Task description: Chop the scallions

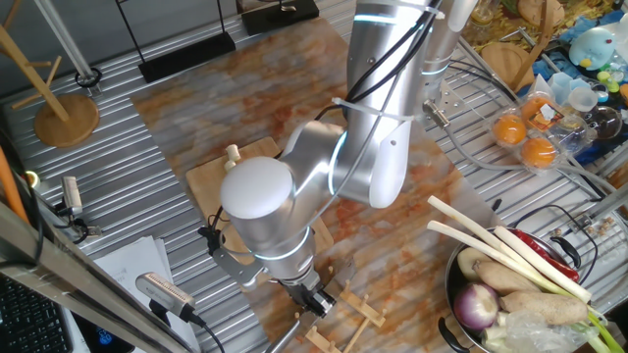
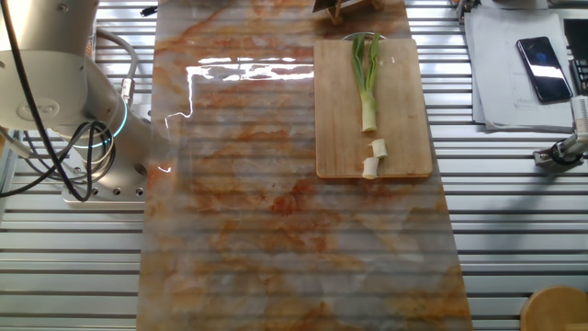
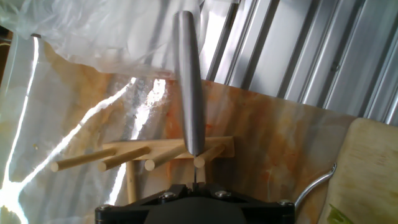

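The scallion (image 2: 367, 87) lies lengthways on the wooden cutting board (image 2: 404, 110), green leaves at the far end and white base nearer. Two short cut white bits (image 2: 378, 148) (image 2: 370, 167) lie below it. My gripper (image 1: 316, 299) hangs off the board's end, just above a small wooden peg rack (image 1: 358, 316). In the hand view the gripper (image 3: 196, 186) is closed on the thin end of a grey metal knife (image 3: 188, 81). The knife's round handle points away across the rack (image 3: 143, 155). The fingertips are hidden by the hand's dark body. A green scallion tip (image 3: 339, 214) shows at the corner.
A bowl (image 1: 453, 294) at the right holds long white leek stalks (image 1: 491, 245), an onion and roots. Oranges (image 1: 525, 137) sit behind it. A phone (image 2: 537, 69) lies on papers beside the board. A wooden stand (image 1: 64, 118) is far left. A metal handle is fixed to the board's end.
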You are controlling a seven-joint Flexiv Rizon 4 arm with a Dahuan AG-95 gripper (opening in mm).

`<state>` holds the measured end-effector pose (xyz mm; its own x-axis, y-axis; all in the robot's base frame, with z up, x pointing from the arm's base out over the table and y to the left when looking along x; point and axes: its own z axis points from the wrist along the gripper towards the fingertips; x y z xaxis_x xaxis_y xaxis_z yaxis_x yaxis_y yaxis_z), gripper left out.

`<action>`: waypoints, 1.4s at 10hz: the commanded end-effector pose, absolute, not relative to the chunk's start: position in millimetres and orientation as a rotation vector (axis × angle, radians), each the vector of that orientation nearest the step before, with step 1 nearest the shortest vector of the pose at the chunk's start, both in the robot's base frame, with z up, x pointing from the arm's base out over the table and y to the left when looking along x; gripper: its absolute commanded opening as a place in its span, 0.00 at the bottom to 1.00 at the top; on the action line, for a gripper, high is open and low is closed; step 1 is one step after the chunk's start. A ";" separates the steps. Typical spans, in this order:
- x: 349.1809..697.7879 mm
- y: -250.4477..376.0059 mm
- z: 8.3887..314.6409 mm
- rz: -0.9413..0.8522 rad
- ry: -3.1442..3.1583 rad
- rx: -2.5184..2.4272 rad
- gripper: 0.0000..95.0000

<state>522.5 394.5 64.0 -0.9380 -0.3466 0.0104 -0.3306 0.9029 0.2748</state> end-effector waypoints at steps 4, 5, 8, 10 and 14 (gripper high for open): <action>523.2 395.0 59.5 -0.419 -3.008 0.553 0.20; 523.2 395.2 57.2 -0.420 -3.012 0.551 0.20; 523.1 395.4 55.2 -0.418 -3.014 0.552 0.20; 522.8 395.9 48.9 -0.418 -3.020 0.551 0.20; 522.8 397.9 44.3 -0.417 -3.027 0.544 0.20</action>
<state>522.5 398.1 44.4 -0.9380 -0.3466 -0.0095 -0.3362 0.9025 0.2693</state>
